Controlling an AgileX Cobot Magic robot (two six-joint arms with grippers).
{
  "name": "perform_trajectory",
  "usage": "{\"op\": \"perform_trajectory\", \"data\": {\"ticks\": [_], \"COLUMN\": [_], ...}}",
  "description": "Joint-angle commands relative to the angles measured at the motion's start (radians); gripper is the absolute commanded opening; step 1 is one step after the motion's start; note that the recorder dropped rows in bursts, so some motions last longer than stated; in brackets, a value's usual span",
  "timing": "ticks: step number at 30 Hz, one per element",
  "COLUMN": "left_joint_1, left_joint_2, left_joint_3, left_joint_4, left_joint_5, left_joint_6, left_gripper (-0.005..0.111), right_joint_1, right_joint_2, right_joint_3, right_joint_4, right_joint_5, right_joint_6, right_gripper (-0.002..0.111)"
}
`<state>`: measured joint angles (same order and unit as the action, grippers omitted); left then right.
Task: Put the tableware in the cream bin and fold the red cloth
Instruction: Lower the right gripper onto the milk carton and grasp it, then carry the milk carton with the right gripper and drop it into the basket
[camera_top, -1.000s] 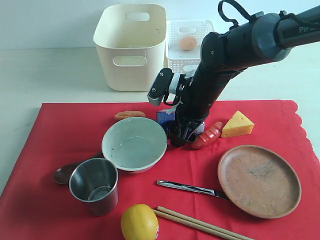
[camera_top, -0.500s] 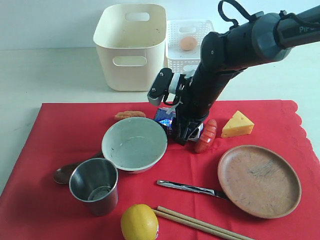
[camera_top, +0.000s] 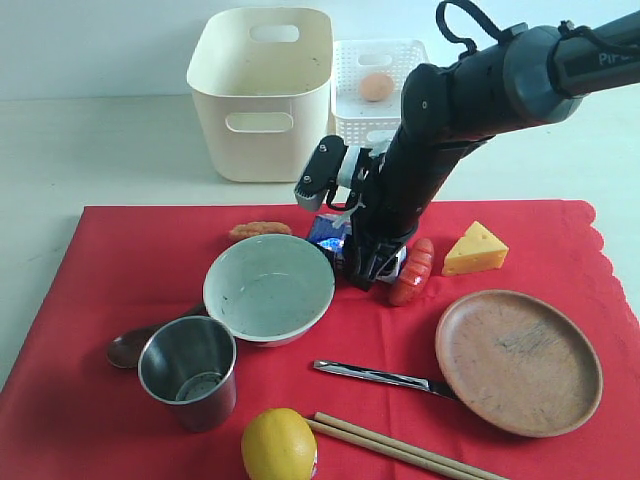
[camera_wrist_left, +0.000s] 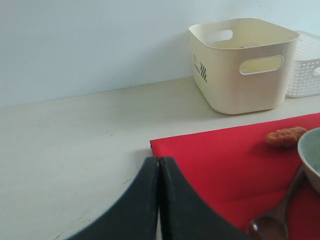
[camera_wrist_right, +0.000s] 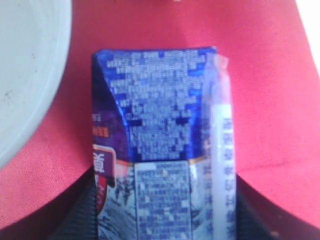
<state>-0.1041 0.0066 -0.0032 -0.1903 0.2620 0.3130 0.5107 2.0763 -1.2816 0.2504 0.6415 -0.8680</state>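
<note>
The left gripper (camera_wrist_left: 159, 166), jaws pressed together, hangs over the pale table (camera_wrist_left: 75, 150) just off a corner of the red cloth (camera_wrist_left: 215, 155); the cream bin (camera_wrist_left: 225, 87) stands farther off.

Present are two chopsticks (camera_top: 400, 448) and one each of cream bin (camera_top: 215, 110), lattice basket (camera_top: 350, 120), red cloth (camera_top: 130, 260), bowl (camera_top: 268, 288), steel cup (camera_top: 190, 370), wooden plate (camera_top: 518, 360), spoon (camera_top: 128, 348), knife (camera_top: 375, 376), lemon (camera_top: 278, 445), egg (camera_top: 376, 87), cheese wedge (camera_top: 476, 250), sausage (camera_top: 412, 272), nugget (camera_top: 260, 230), milk carton (camera_wrist_right: 160, 100).

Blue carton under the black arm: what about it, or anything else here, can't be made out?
- Blue carton: exterior view, the right arm hides most of it; right wrist view, print blurred, one end cut off by the edge.
- Spoon: exterior view, steel cup and bowl hide most of its handle.
- Chopsticks: one end cut off by exterior view's bottom edge.
</note>
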Motion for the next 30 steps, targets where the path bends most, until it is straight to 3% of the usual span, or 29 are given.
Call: {"op": "perform_trajectory", "data": {"ticks": [1,10,19,30], "left_joint_1": [0.002,0.002,0.002,0.002], "left_joint_2": [-0.007,-0.007,-0.007,-0.007], "left_joint_3": [0.003,0.003,0.003,0.003], "left_joint_4": [0.000,0.000,0.000,0.000], "left_joint_5": [-0.002,-0.002,-0.002,-0.002], "left_joint_6": [0.001,0.001,0.001,0.001], "left_gripper": [0.002,0.002,0.002,0.002], "right_joint_1": [0.002,0.002,-0.007,-0.148], "right_joint_2": [-0.039,-0.098,-0.125,-0.125], "right_joint_3": [-0.009,-0.036,-0.052,-0.052], "right_joint_4": [0.006,0.000,-0.020,-0.045], "right_joint_5": [-0.014,-0.060,-0.320,-0.523], "right_joint_6": [0.043,0.106,0.285,0.532], "right_gripper": [0.000,0.000,0.000,0.000]}}
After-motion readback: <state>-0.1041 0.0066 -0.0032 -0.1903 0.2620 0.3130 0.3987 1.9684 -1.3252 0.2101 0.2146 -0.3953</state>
